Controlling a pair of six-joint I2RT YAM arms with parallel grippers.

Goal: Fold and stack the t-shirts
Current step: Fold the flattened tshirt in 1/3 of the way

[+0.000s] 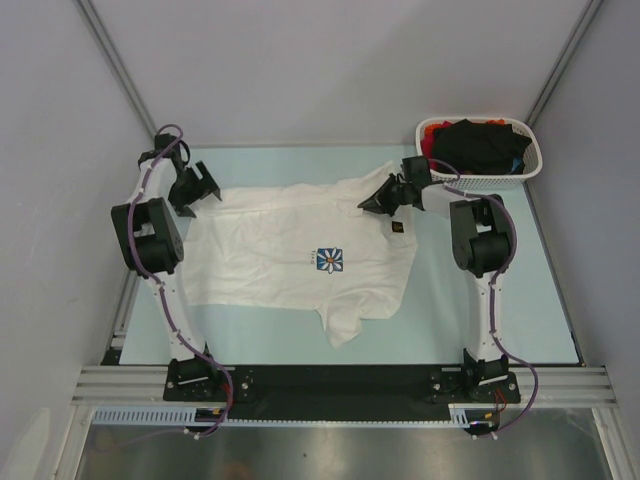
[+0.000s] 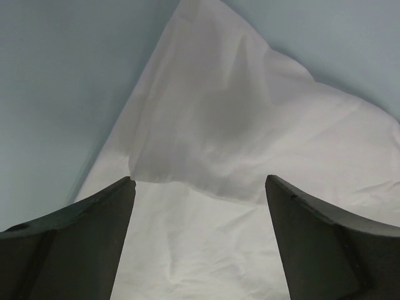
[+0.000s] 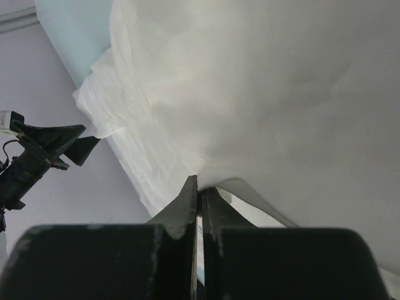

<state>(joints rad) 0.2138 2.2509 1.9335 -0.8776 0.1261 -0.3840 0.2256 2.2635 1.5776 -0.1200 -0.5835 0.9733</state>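
The lettering [image 1: 318,251] on the white t-shirt [image 1: 265,240] is showing too small to read, the black t-shirt [image 1: 485,145] covering much of the red t-shirt [image 1: 431,142].

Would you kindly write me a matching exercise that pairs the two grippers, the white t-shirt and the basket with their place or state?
Column one:
1. left gripper
2. right gripper
3. white t-shirt
4. basket

Column two:
A. at the far right corner of the table
B. open, over the shirt's left edge
C. shut on a fold of white cloth
D. spread out between the two arms

Pairs: 1-B, 2-C, 3-D, 4-A
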